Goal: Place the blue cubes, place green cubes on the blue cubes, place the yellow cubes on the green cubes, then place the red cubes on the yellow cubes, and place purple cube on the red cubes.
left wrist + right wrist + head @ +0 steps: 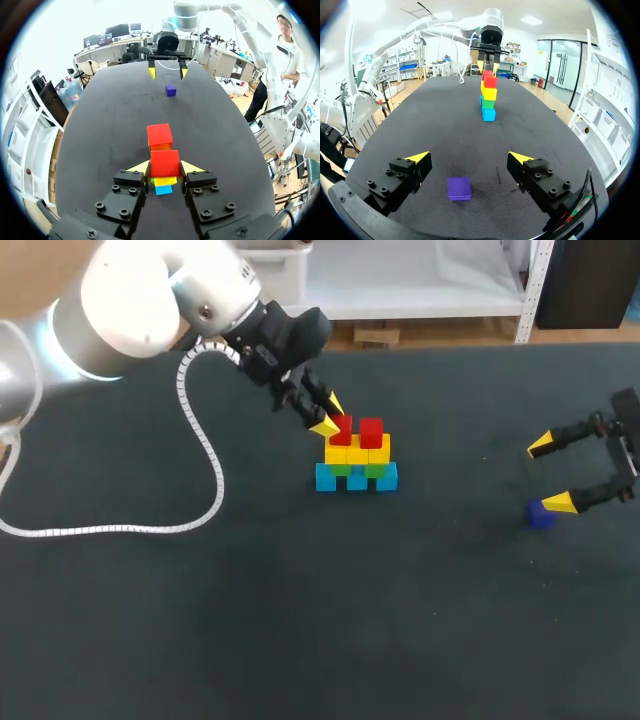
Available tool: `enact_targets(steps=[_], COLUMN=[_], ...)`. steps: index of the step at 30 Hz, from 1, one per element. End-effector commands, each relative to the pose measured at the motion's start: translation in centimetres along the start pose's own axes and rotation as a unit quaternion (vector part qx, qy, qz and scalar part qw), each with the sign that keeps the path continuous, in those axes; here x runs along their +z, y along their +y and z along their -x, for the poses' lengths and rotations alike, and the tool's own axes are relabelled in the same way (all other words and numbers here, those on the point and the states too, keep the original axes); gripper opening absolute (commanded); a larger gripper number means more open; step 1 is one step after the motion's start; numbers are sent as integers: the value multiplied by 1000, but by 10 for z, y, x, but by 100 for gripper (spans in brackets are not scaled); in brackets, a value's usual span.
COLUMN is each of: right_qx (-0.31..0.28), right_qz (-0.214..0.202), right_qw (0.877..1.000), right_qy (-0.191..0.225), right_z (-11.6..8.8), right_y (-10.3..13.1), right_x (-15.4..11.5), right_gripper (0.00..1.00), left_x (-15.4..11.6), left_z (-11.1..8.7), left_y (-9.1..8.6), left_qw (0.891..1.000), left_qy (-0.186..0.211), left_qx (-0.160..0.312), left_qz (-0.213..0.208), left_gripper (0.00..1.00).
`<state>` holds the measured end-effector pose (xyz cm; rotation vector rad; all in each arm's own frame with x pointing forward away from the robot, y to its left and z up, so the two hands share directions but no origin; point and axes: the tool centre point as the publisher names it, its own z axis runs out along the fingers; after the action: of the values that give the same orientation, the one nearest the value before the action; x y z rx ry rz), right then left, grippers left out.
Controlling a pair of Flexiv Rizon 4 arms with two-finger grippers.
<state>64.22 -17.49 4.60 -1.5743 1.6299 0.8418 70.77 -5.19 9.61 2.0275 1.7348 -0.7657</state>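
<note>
Dark table (pixel 300 590) — left pincer (pixel 166 167) clamps red cube (pixel 165 160) (topmost).

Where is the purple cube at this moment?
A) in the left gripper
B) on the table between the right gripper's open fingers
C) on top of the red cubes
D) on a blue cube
B: the purple cube lies on the table between the open fingers of the right gripper, touching neither; the left gripper is shut on a red cube instead.
</note>
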Motion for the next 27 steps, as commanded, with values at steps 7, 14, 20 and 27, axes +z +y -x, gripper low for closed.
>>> enact_targets(steps=[7, 14, 20, 27], right_qx=[0, 0, 0, 0], right_qz=[0, 0, 0, 0], right_qw=[1000, 1000, 1000, 1000], right_qy=[0, 0, 0, 0], right_z=[0, 0, 0, 0], right_y=[0, 0, 0, 0], right_x=[0, 0, 0, 0], right_gripper=[100, 100, 100, 100], left_x=[6, 9, 9, 9], left_z=[2, 3, 2, 2], left_y=[0, 1, 2, 3], left_qw=[1000, 1000, 1000, 1000], left_qy=[-6, -11, -13, -14], left_qx=[-5, -6, -9, -10], left_qz=[3, 5, 6, 7], left_gripper=[0, 0, 0, 0])
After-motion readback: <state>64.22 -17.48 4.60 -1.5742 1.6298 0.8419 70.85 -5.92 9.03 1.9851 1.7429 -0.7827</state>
